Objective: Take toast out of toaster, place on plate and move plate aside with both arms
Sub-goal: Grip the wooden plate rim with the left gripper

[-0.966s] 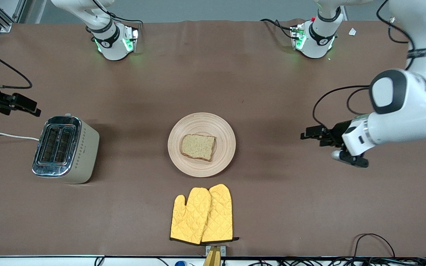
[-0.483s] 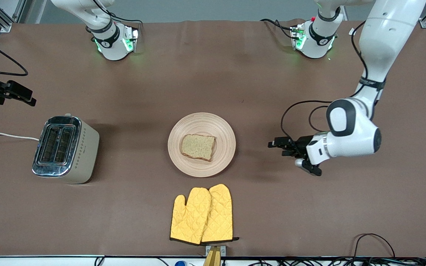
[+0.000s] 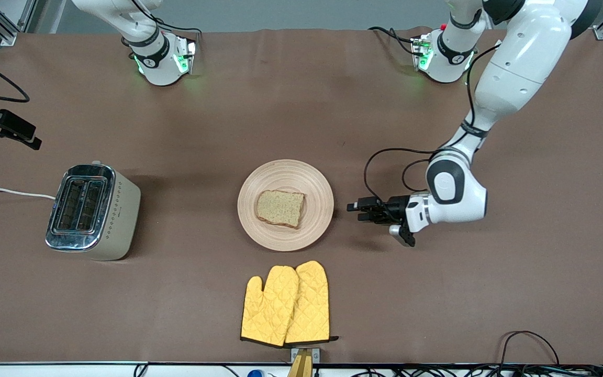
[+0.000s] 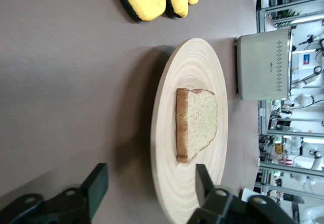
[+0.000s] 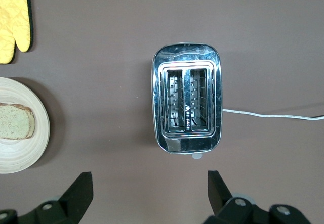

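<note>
The round light-wood plate (image 3: pixel 280 178) lies mid-table with the toast (image 3: pixel 280 208) flat on it. My left gripper (image 3: pixel 355 211) is low over the table beside the plate, toward the left arm's end, a short gap from the rim. It is open. In the left wrist view the plate (image 4: pixel 187 77) and toast (image 4: pixel 200 123) lie just ahead of the left gripper (image 4: pixel 151 181), the rim lined up between its fingers. My right gripper (image 3: pixel 28 137) hangs open and empty at the right arm's end, looking down on the toaster (image 5: pixel 187 102).
The silver toaster (image 3: pixel 92 209) stands toward the right arm's end, its white cord (image 3: pixel 8 192) running off the table. Two yellow oven mitts (image 3: pixel 287 303) lie nearer the front camera than the plate. The right wrist view catches the plate's edge (image 5: pixel 20 155) and a mitt (image 5: pixel 12 24).
The left arm has swung in from its end of the table and brought its gripper close to the plate's rim, its jaws narrowing a little. The right gripper has stayed over the toaster.
</note>
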